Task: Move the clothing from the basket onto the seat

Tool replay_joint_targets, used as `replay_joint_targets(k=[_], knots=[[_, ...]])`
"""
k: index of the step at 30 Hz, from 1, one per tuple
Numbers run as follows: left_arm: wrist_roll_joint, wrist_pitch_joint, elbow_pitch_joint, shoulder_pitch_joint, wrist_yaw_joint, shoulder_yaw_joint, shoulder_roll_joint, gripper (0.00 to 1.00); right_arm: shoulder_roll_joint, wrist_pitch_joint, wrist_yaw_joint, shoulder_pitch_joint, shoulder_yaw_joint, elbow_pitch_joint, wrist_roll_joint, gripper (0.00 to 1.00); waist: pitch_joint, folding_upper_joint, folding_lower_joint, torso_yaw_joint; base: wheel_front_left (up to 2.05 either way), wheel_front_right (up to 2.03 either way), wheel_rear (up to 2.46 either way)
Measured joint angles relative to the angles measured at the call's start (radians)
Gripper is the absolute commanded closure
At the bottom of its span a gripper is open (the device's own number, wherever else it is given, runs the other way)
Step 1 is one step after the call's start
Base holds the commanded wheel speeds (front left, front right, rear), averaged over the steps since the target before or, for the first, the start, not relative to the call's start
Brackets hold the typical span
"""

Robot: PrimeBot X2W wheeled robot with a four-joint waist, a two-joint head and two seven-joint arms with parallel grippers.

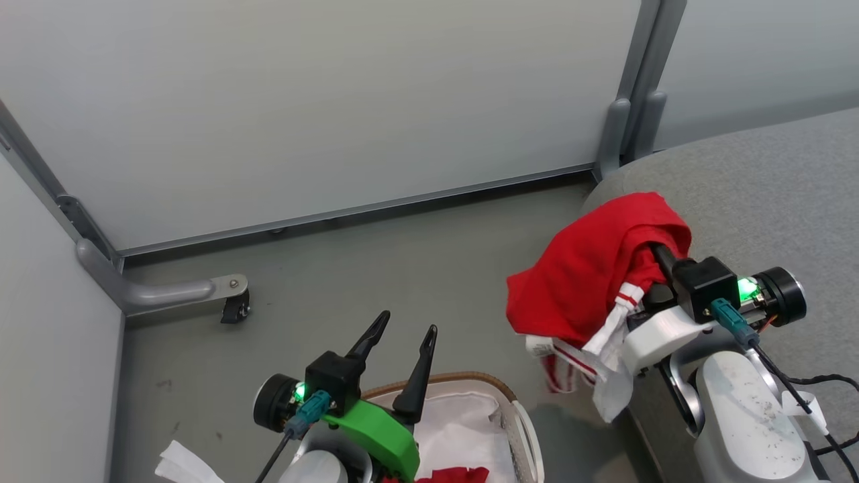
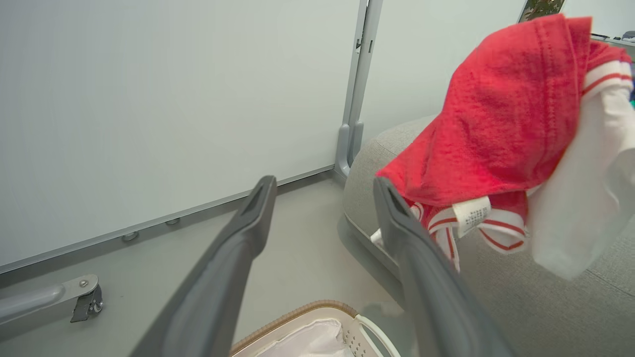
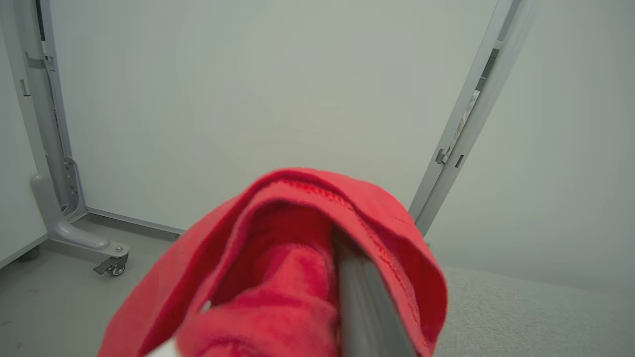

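Left pincer (image 1: 409, 322) stands closest to the head camera, just above the basket (image 1: 470, 379). Its two dark fingers are spread wide with nothing between them. Right pincer (image 1: 661, 258) is pressed together on the clothing (image 1: 590, 275), a red garment with white striped trim that drapes over its fingers and hangs in the air. This garment hangs at the rounded edge of the seat (image 1: 772, 188), clear of the basket; contact with the upholstery cannot be confirmed. A white care tag (image 2: 471, 215) is sewn at the hem, its print too small to read. A second red piece (image 1: 456, 475) lies in the basket on the white liner (image 1: 463, 416). The floor (image 1: 402, 268) is grey, and a caster (image 1: 235, 308) stands by the partition panels (image 1: 335, 100).
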Motion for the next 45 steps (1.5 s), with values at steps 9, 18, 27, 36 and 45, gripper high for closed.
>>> replay_joint_targets(k=[9,18,27,36,45], knots=[[0.059,0.0,-0.012,0.021,-0.024,0.034,-0.018,0.0,0.0,0.0,0.0,-0.011,-0.01,-0.018,-0.003,1.0,0.018,0.0,0.0,-0.062,0.0,0.0,0.0],[0.107,0.0,-0.033,0.019,-0.041,0.051,-0.027,0.0,0.0,0.0,0.0,-0.032,-0.05,-0.043,-0.02,1.0,0.062,0.0,0.0,-0.178,0.0,0.0,0.0],[0.132,0.0,-0.029,-0.015,-0.055,0.034,-0.03,0.0,0.0,0.0,0.0,-0.035,-0.097,-0.052,-0.015,1.0,0.126,0.0,0.0,-0.307,0.0,0.0,0.0],[0.143,0.0,-0.031,-0.047,-0.061,0.004,-0.031,0.0,0.0,0.0,0.0,-0.037,-0.148,-0.06,0.012,1.0,0.204,0.0,0.0,-0.361,0.0,0.0,0.0],[0.168,0.0,-0.029,-0.1,-0.063,-0.003,-0.009,0.0,-0.056,0.0,0.0,-0.226,-0.226,-0.08,-0.034,1.0,0.289,0.0,0.0,-0.338,0.0,0.0,0.0]])
